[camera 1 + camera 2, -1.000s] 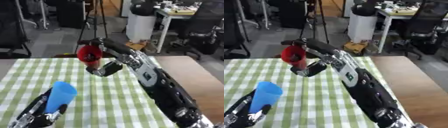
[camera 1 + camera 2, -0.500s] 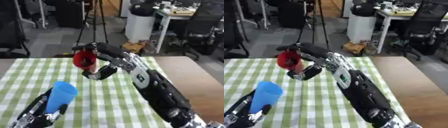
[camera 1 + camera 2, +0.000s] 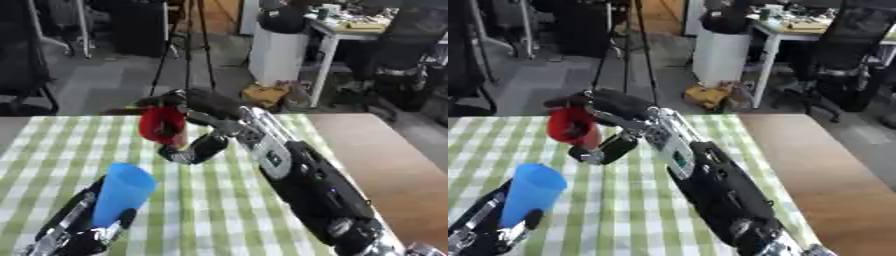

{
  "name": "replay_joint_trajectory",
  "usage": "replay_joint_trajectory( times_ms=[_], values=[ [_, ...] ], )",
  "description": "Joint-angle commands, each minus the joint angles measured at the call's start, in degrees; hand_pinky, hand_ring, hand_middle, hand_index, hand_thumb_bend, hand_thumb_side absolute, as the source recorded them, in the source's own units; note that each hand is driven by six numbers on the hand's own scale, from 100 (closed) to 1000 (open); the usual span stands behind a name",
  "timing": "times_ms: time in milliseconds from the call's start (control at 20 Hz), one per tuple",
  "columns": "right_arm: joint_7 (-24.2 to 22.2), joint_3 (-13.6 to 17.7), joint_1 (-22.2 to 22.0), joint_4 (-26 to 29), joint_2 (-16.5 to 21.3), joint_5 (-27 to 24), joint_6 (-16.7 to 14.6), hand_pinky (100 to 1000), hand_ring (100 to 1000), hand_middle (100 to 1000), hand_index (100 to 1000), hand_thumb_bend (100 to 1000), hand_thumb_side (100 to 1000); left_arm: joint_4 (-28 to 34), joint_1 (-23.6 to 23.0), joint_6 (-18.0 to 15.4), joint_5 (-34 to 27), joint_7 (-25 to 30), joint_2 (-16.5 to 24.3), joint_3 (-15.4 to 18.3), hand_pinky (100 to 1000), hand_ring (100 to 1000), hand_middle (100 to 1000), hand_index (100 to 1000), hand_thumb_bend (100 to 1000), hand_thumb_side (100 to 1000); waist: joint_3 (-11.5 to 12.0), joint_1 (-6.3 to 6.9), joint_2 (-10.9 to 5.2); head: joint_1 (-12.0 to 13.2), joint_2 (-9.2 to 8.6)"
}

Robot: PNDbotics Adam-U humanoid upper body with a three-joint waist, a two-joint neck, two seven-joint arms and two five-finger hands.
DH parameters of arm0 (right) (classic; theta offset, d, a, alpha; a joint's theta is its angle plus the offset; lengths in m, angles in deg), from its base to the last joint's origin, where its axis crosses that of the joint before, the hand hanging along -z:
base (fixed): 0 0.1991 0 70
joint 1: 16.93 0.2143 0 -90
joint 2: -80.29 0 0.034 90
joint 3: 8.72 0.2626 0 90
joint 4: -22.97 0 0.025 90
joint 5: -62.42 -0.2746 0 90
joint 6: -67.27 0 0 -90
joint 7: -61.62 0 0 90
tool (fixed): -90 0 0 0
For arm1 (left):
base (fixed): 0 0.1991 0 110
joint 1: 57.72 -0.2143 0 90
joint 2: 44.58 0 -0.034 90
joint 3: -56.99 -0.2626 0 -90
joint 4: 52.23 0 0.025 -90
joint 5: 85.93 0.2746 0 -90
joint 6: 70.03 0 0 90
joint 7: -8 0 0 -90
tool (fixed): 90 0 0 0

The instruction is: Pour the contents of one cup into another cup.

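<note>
Two cups, pour pending.
Right robot hand (image 3: 197, 145) grips red cup (image 3: 163, 125) at 1 o'clock above blue cup (image 3: 122, 192), clasped by left robot hand (image 3: 83, 235); align rims, tilt gradually.

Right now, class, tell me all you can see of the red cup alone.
The red cup is plain, glossy and looks like plastic. It is held in the air above the green checked tablecloth, tipped on its side with its mouth turned toward the camera. The right hand has its fingers curled round it. It hangs above and beyond the blue cup, not touching it. Its contents cannot be seen.
</note>
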Motion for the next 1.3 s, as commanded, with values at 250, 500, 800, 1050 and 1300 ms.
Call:
replay_joint_trajectory(
  times_ms=[250,500,800,1050,1300],
  values=[
    [3.00,-0.76,-0.17,4.28,3.65,4.20,-1.54,526,442,387,963,100,160,0.57,1.13,-0.14,0.14,-0.10,-0.01,0.16,319,452,488,718,100,507,0.09,0.13,-0.77,-0.27,-0.11],
    [4.92,-1.18,-0.26,4.76,3.37,7.80,-2.41,528,379,340,961,100,156,0.50,1.30,-0.14,0.26,-0.06,-0.27,0.16,320,451,488,718,100,504,0.25,0.12,-0.74,-0.41,-0.08],
    [7.30,-1.58,-0.12,4.74,2.92,12.25,-3.48,530,307,358,960,100,154,0.34,1.74,-0.20,0.48,-0.01,-0.93,0.14,321,451,486,717,100,502,0.54,0.00,-0.77,-0.62,-0.16],
    [9.64,-1.88,-0.11,4.79,2.69,16.48,-4.33,532,326,378,958,100,150,0.16,1.94,-0.23,0.68,0.21,-1.35,0.00,320,450,485,716,100,504,0.91,-0.13,-0.80,-1.00,-0.15],
    [13.00,-2.20,-0.04,5.04,2.63,21.99,-5.08,534,347,402,956,100,144,0.08,2.16,-0.26,0.74,0.21,-1.67,0.00,321,449,484,715,100,503,1.23,-0.25,-0.81,-1.07,-0.24]
  ],
)
